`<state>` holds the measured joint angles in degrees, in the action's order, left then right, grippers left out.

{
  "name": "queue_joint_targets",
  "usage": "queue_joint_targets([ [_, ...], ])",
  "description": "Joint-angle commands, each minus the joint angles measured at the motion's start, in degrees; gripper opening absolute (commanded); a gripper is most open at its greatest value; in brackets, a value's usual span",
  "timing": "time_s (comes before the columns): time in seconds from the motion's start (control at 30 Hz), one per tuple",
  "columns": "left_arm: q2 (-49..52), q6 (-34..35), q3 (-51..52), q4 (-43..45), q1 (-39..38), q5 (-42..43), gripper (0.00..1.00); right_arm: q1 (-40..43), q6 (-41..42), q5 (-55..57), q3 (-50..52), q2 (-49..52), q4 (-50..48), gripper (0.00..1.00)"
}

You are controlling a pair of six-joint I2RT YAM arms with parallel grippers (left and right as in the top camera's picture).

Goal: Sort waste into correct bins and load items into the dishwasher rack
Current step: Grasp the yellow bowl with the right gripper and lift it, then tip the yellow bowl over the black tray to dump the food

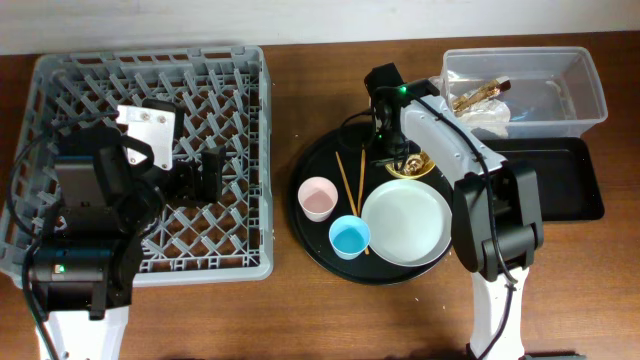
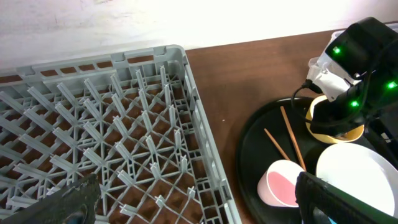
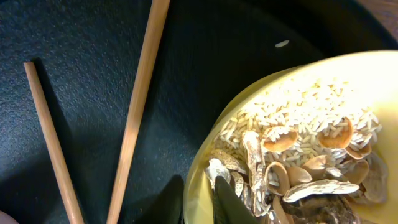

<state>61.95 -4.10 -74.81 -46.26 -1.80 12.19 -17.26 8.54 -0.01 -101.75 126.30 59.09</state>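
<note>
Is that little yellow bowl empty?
No, the right wrist view shows the yellow bowl holding white rice grains and pale brown shell-like scraps.

Yellow bowl (image 3: 354, 68), pale brown scraps (image 3: 311, 180), pink cup (image 1: 318, 197), blue cup (image 1: 349, 236), grey rack (image 1: 230, 100).

Close in over the black tray (image 3: 81, 37). Two chopsticks (image 3: 140, 106) lie on it at left, apart at the top and closing toward the bottom, the left one shorter in frame. Just right of them sits the yellow bowl (image 3: 202, 165), cut off by the right edge. It holds scraps (image 3: 298, 155): white rice grains with pale brown shell pieces on top. One stray grain (image 3: 282, 43) lies on the tray above the bowl. At the bottom, the gripper (image 3: 199, 202) straddles the near rim, one dark finger (image 3: 231, 199) inside among the shells, the other outside, pinching it.
</note>
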Motion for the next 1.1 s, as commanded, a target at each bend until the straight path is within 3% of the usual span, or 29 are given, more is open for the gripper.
queue_joint_targets([
  [0.0, 0.1, -0.7, -1.0, 0.1, -0.2, 0.0, 0.99, -0.4, -0.1, 0.9, 2.7, 1.0, -0.9, 0.18],
  [0.13, 0.1, -0.7, -1.0, 0.1, -0.2, 0.0, 0.99, -0.4, -0.1, 0.9, 4.0, 0.9, -1.1, 0.04],
  [0.3, 0.1, -0.7, -1.0, 0.1, -0.2, 0.0, 0.99, -0.3, -0.2, 2.2, -3.9, -1.4, 5.3, 0.04],
  [0.5, 0.1, -0.7, -1.0, 0.1, -0.2, 0.0, 0.99, 1.7, -0.2, 1.7, -22.1, -9.8, 26.2, 0.04],
  [0.63, 0.1, -0.7, -1.0, 0.1, -0.2, 0.0, 0.99, 7.8, -3.2, -5.2, -21.9, -16.1, 31.5, 0.04],
  [0.8, 0.1, -0.7, -1.0, 0.1, -0.2, 0.0, 0.99, 18.0, -15.5, -18.7, -20.1, -17.3, 33.1, 0.04],
  [1.07, 0.1, -0.7, -1.0, 0.1, -0.2, 0.0, 0.99, 33.8, -24.4, -35.4, -3.4, -17.3, 24.3, 0.04],
])
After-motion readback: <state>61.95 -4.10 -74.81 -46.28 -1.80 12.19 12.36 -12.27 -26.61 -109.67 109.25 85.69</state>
